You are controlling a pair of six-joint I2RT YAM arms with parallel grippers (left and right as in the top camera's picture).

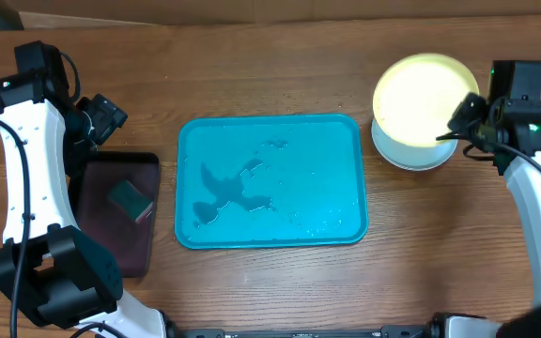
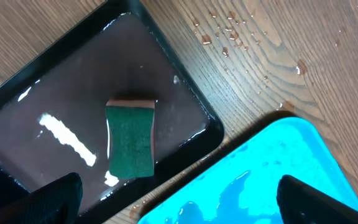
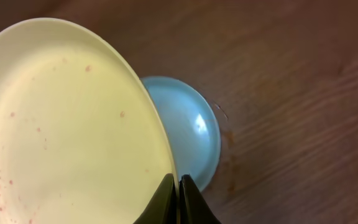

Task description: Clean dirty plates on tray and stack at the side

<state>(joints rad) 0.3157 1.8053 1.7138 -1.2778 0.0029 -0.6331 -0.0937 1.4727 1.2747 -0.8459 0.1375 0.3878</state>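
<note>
The teal-blue tray (image 1: 270, 183) lies mid-table, wet, with no plates on it; its corner shows in the left wrist view (image 2: 272, 168). My right gripper (image 1: 460, 125) is shut on the rim of the yellow-green plate (image 1: 424, 97), holding it above the pale blue plate (image 1: 411, 153) at the right. In the right wrist view the fingers (image 3: 179, 186) pinch the yellow-green plate (image 3: 67, 124), which bears small red specks, over the pale blue plate (image 3: 188, 130). The white plate is hidden. My left gripper (image 2: 179, 199) is open and empty above the dark tray.
A dark maroon-black tray (image 1: 115, 211) at the left holds a green sponge (image 1: 131, 199), also in the left wrist view (image 2: 130, 138). Water droplets dot the wood (image 2: 229, 34) beyond it.
</note>
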